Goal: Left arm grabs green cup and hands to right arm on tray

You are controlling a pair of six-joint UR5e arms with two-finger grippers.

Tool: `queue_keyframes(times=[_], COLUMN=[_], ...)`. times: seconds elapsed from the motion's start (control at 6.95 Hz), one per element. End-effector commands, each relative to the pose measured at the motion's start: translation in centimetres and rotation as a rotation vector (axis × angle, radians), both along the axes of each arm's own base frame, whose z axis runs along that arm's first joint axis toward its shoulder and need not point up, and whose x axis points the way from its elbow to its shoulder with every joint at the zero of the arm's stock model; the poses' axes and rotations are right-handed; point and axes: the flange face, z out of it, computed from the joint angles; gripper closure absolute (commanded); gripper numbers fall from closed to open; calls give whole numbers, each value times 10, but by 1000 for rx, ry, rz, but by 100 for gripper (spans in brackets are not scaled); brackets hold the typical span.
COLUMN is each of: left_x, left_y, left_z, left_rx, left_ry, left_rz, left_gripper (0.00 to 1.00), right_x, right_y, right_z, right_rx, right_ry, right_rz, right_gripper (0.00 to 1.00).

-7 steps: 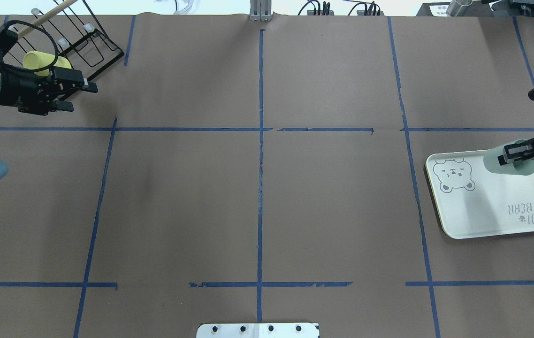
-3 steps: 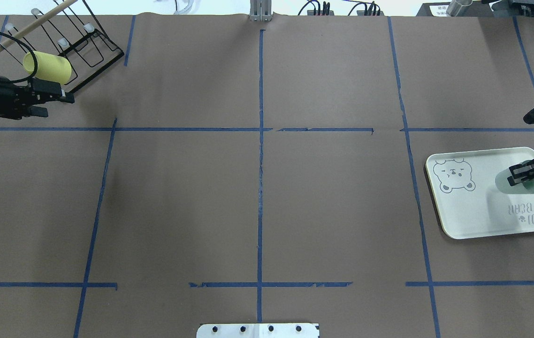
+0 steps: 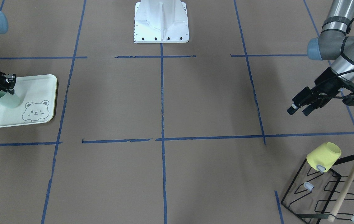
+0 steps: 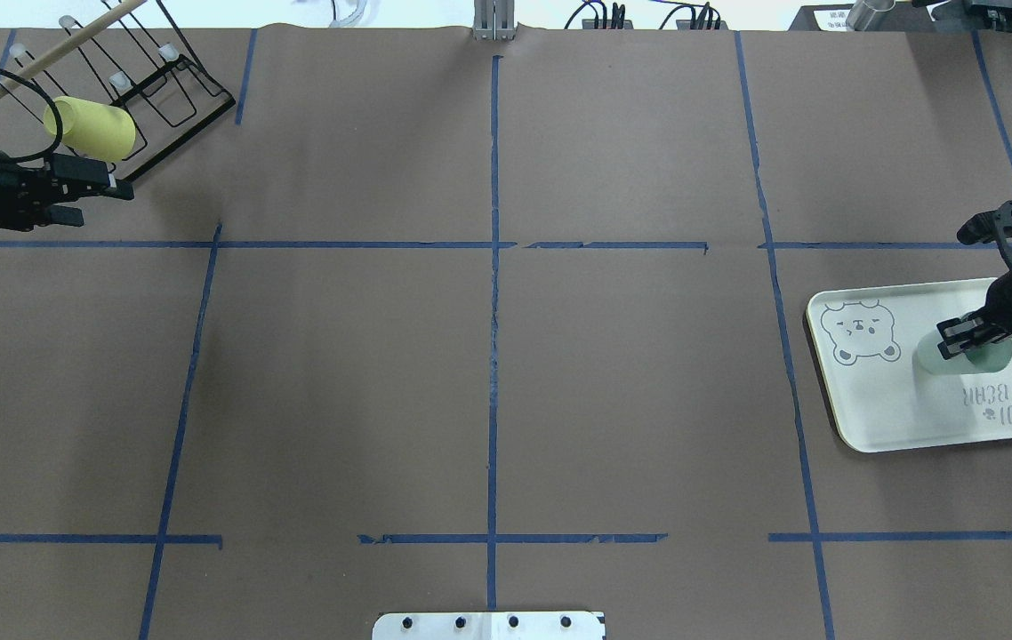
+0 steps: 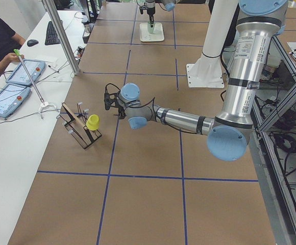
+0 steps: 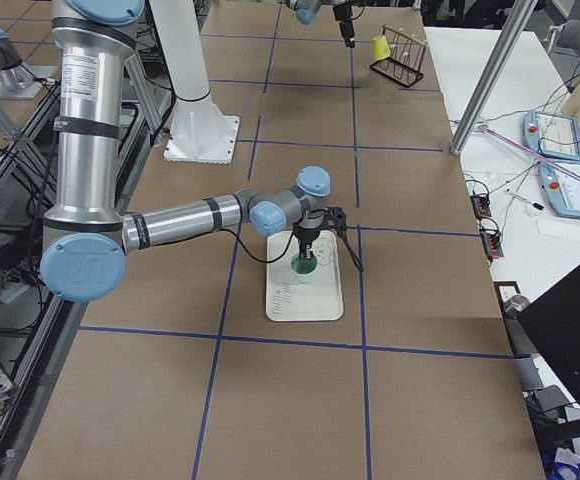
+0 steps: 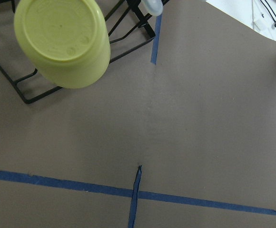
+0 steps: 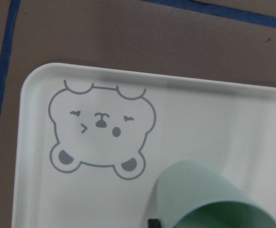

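The right gripper (image 4: pixel 959 338) clasps the green cup (image 4: pixel 988 360) by its rim, upright on or just above the tray (image 4: pixel 879 409), near the bear drawing (image 4: pixel 862 331). Across the table, the left gripper (image 4: pixel 104 203) hangs empty, jaws wide open, beside the yellow cup (image 4: pixel 97 132) on a black rack (image 4: pixel 177 89).

The right gripper (image 4: pixel 959 340) brings the green cup (image 4: pixel 979 360) from the tray's (image 4: pixel 879 409) 12 o'clock rim toward 5 o'clock, then a little toward 9 o'clock, ending just above the lettering. The left gripper (image 4: pixel 106 201) draws back toward 9 o'clock, and the yellow cup (image 4: pixel 97 133) it partly covered now shows whole.
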Motion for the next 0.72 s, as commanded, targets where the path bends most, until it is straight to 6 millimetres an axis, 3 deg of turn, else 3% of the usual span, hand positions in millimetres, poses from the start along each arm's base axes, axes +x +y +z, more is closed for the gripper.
queue_keyframes(times=[0.0, 0.14, 0.29, 0.43, 0.58], left_x=[-2, -2, -2, -2, -2], left_y=[2, 2, 3, 2, 3], left_z=[-4, -6, -5, -5, -4], left_rx=[7, 10, 9, 9, 8], left_ry=[4, 6, 5, 4, 4], left_rz=[-1, -1, -1, -3, -3], left_gripper=[0, 0, 0, 0, 0], right_x=[-7, -9, -3, 24, 70], right_y=[2, 4, 4, 4, 13], right_z=[-1, 0, -12, -47, -78], right_rx=[4, 9, 29, 79, 121], right_ry=[4, 11, -4, -46, -70], right_rz=[-13, -19, -13, 32, 109], right_gripper=[50, 1, 0, 0, 0])
